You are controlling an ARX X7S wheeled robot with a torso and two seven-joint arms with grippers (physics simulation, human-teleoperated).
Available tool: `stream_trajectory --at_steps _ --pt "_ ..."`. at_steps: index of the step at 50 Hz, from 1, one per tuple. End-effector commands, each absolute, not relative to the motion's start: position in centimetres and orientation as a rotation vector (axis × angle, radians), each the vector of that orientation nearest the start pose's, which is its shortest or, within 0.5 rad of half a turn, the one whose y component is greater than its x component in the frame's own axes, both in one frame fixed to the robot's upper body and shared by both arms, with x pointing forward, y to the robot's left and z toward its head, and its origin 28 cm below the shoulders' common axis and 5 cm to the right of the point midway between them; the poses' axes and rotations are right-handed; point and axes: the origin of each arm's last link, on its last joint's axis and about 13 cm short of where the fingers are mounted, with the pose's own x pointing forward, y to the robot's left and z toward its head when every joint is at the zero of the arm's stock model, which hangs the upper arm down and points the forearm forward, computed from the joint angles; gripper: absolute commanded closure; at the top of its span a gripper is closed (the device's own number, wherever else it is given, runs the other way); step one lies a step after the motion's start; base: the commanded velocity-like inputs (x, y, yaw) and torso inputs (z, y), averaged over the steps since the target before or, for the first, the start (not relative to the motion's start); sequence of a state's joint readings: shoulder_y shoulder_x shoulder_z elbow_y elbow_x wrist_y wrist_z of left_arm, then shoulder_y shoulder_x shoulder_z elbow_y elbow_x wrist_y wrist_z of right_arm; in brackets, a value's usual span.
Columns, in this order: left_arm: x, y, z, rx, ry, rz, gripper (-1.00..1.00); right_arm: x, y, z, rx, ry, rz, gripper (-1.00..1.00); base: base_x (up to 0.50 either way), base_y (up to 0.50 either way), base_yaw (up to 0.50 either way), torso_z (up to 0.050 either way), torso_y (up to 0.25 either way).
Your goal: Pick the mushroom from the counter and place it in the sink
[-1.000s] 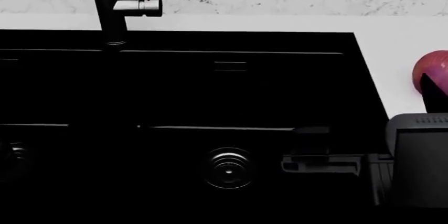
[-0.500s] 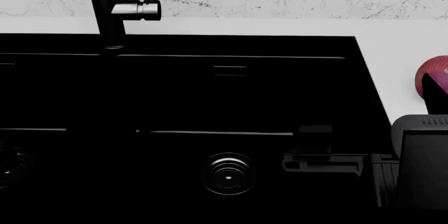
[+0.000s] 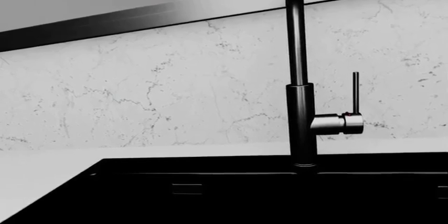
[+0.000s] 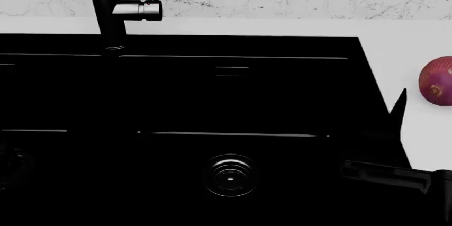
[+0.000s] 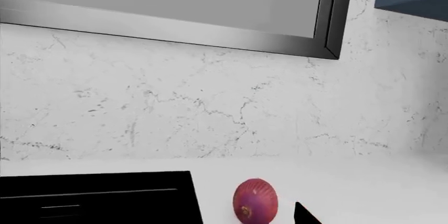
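While the glossy black rectangular sink [image 4: 211, 104] fills most of the head view, the plain white counter [image 4: 416, 41] borders it at right, carrying a round purple-red onion [image 4: 435, 83]. The black right gripper [image 4: 395, 157] sits lower right; I cannot tell its finger state. No mushroom or left gripper shows.

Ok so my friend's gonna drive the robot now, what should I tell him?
Left gripper: not in view.
Right gripper: low by the sink's right edge, dark on dark. I can't tell if it is open or shut, and nothing shows in it.
Mushroom: in no view. Only an onion sits on the counter, right of the sink.
Done: nothing that shows; no mushroom seen in the sink.
Left: find the mushroom, grab it, put it in the sink.
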State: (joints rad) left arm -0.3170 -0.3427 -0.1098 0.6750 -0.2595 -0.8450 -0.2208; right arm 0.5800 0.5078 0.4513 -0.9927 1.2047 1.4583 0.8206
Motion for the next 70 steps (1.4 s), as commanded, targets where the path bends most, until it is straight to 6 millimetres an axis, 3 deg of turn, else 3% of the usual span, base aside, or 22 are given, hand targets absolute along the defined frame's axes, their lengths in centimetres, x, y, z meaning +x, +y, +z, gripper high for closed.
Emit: stream_trajectory --at_steps 1,13,28,45,70 --pt "22.9 27.0 17.3 0.130 -0.159 0.193 -1.00 13.9 -17.0 24.8 -0.148 -0.121 -0.368 -1.00 0.00 0.00 0.00 0.000 0.000" --pt "22.8 27.0 17.1 0.136 -0.156 0.189 -1.00 11.6 -18.5 25.8 -0.166 -0.044 -0.455 -1.00 0.00 0.00 0.00 0.000 0.000" --pt "22.8 27.0 16.9 0.133 -0.153 0.192 -1.00 10.2 -19.8 26.6 -0.160 0.035 -0.465 -1.00 0.00 0.00 0.00 0.000 0.000" --pt "22.8 27.1 16.5 0.129 -0.140 0.195 -1.00 9.1 -19.6 27.5 -0.088 0.098 -0.463 -1.00 0.00 0.00 0.00 0.000 0.000" --pt "22.8 27.2 16.0 0.137 -0.129 0.196 -1.00 8.2 -19.8 25.7 -0.065 0.221 -0.471 -1.00 0.00 0.00 0.00 0.000 0.000"
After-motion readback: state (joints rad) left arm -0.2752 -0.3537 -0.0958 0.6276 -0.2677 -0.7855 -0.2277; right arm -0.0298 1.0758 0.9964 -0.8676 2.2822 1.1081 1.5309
